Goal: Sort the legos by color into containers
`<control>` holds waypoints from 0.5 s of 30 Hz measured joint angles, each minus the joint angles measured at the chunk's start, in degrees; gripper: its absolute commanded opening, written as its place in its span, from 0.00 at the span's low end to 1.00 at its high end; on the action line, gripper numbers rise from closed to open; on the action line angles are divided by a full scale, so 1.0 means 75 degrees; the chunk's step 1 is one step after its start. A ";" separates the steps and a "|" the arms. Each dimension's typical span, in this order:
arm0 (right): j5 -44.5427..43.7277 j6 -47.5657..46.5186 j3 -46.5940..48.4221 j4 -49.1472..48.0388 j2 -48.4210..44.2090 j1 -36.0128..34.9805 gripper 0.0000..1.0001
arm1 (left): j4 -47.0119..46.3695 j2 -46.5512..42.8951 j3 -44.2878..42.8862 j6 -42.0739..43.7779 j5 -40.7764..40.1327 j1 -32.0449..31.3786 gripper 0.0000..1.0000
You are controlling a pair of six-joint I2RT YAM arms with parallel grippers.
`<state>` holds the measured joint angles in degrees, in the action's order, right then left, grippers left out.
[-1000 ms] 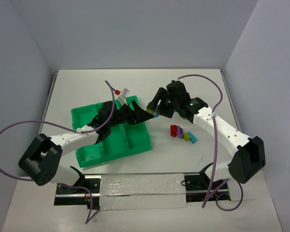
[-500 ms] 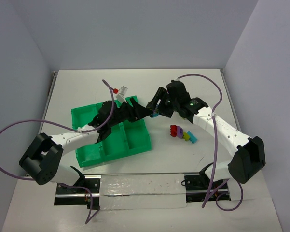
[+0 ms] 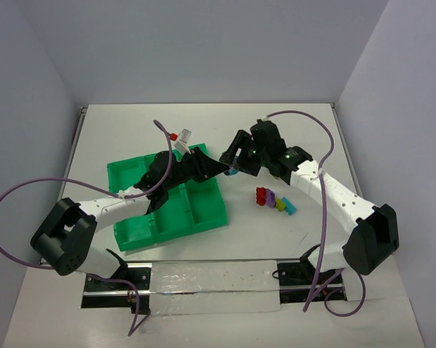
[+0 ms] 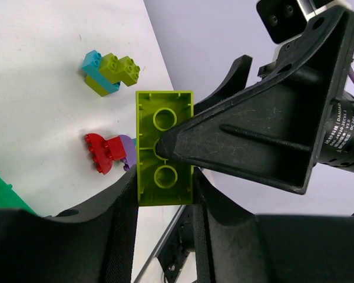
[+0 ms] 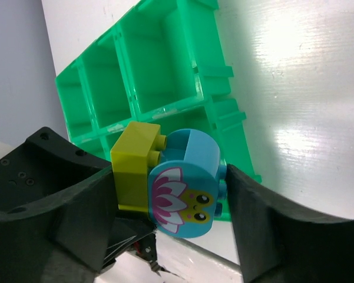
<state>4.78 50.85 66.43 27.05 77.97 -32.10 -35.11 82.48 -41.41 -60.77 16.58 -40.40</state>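
Above the right edge of the green tray (image 3: 130, 174) my two grippers meet. My left gripper (image 3: 219, 169) (image 4: 164, 188) is shut on the sides of a yellow-green lego (image 4: 165, 112), seen from its hollow underside. A light blue lego (image 5: 188, 194) with a flower face is stuck onto that yellow-green lego (image 5: 132, 171). My right gripper (image 3: 233, 164) (image 5: 171, 188) spans the joined pair, one finger (image 4: 253, 135) on the yellow-green underside, the other against the blue studs. The tray's containers (image 5: 188, 35) below hold no legos that I can see.
On the table right of the tray lies a small cluster: a red lego (image 3: 261, 196), a purple lego (image 3: 270, 197), a yellow-green one (image 3: 281, 204) and a light blue one (image 3: 289, 209). A small white and red part sits on my left arm.
My left gripper has shut on the yellow-green lego. The right arm has stayed where it was.
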 measured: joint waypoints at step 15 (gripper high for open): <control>0.1498 -0.1727 0.0293 -0.0112 -0.0659 0.1033 1.00 | 0.0313 -0.0294 0.0000 0.0001 0.0528 0.0564 0.00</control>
<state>16.01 37.90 68.63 26.21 73.03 -24.35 -32.76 80.27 -41.41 -60.76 20.54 -36.17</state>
